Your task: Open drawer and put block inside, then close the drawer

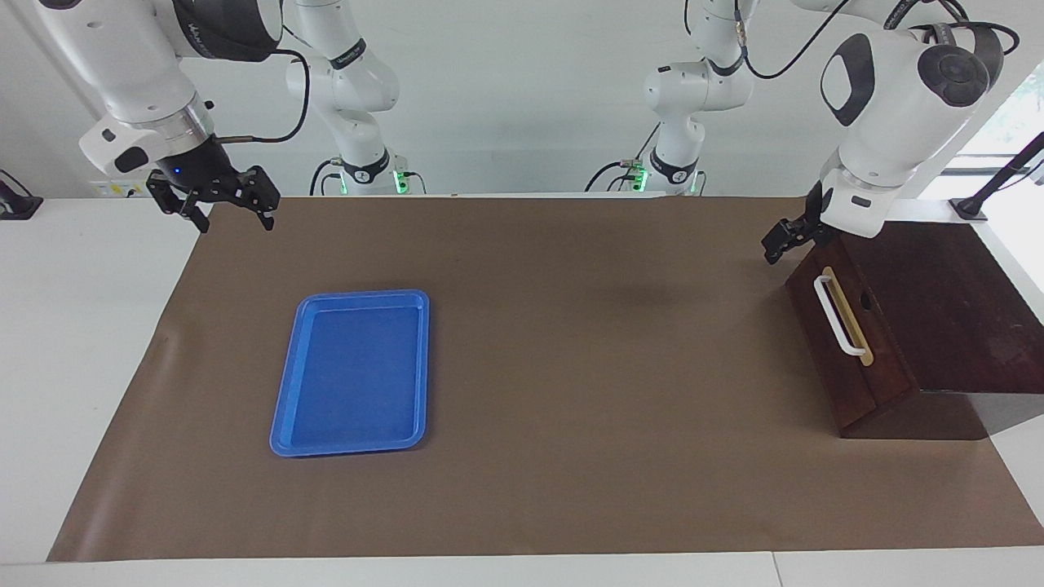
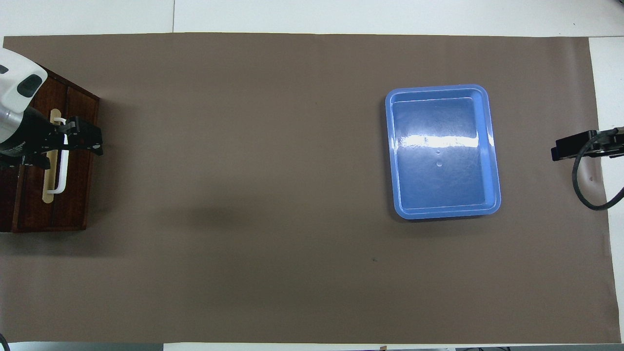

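The drawer (image 1: 844, 350) is shut in the dark wooden box (image 1: 954, 302) at the left arm's end of the table, its white handle (image 1: 838, 316) facing the tray. It also shows in the overhead view (image 2: 75, 195) with the handle (image 2: 61, 170). My left gripper (image 1: 785, 239) is open and empty, up in the air over the middle of the handle; it also shows in the overhead view (image 2: 83, 139). My right gripper (image 1: 218, 204) is open and empty, raised over the mat's edge at the right arm's end. The yellow block is out of view.
A flat blue tray (image 1: 281, 424) lies on the brown mat (image 1: 571, 367) toward the right arm's end, with nothing in it. It also shows in the overhead view (image 2: 397, 195). White table shows around the mat.
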